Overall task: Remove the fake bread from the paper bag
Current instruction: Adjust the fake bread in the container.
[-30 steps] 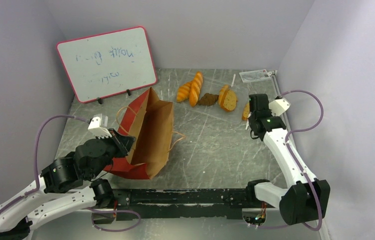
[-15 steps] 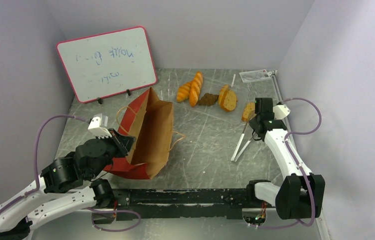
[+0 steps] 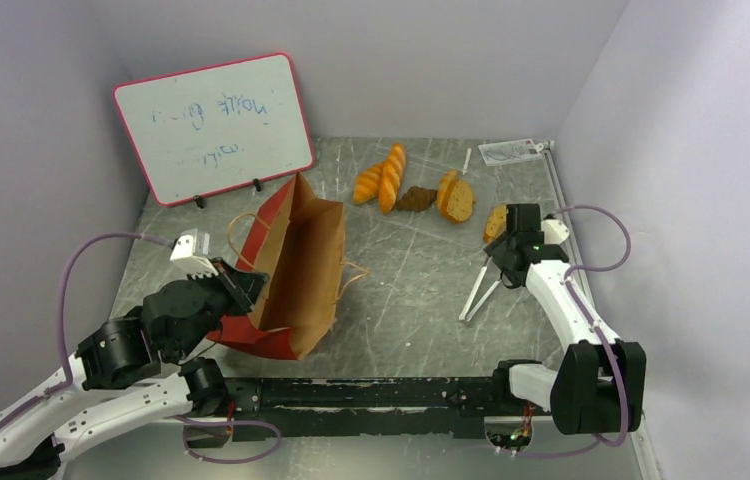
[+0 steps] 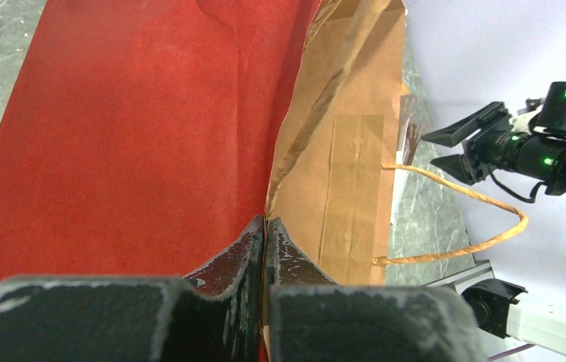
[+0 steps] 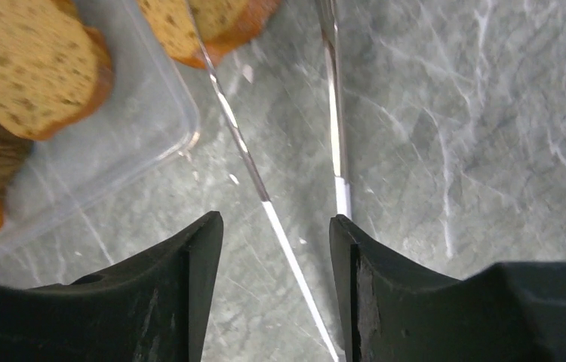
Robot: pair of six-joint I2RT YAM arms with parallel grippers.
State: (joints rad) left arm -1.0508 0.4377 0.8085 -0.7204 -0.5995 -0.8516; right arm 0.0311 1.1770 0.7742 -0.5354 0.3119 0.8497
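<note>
1. The left hand [image 4: 265,230] is closed on the rim of the paper bag [image 4: 136,128]. Its two fingers are pressed together with the paper wall between them, the red outside on one side and the brown inside on the other. I judge this pinch is there to stop the bag sliding and to keep its mouth open.
2. From this hand the bag leans over, and its mouth faces up and toward the other arm. One looped handle [image 4: 461,192] hangs free beyond the fingers. The top view shows only brown paper inside, though the bottom is not fully visible.
3. The fake bread [image 3: 391,180] lies in a row on the table [image 3: 411,300], well apart from the left hand and on the far side of the bag. One slice [image 3: 496,222] lies just beside the right hand [image 5: 275,220].
4. The right hand is low over the table with its fingers apart. The tweezers [image 5: 342,197] run between the fingers with their legs spread. One leg is close to a finger and the other is free in the gap, so I judge the tool is not clamped.
5. With the bread outside the bag, the task looks far from finished.
</note>
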